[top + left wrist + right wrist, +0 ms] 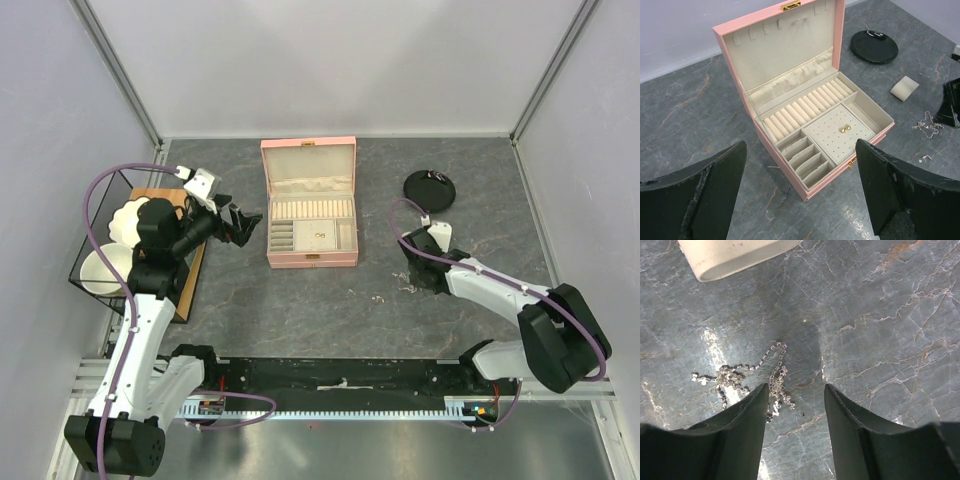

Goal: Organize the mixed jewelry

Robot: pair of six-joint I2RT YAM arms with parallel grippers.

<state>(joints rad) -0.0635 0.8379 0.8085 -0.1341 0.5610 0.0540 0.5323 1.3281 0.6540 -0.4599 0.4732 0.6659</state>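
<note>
my right fingers (735, 440) stood parted over the tangled chain (776, 382), which i judged could slip or snag if they closed off-centre.

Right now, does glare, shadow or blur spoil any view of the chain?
Right wrist: chain sharp, its far loop in shadow, a glare patch on the table. Left wrist: chain small, at the frame's right edge. Top external: even light, chain barely resolved.

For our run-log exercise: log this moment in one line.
right gripper: open, over chain | left gripper: open, facing open pink box
</note>
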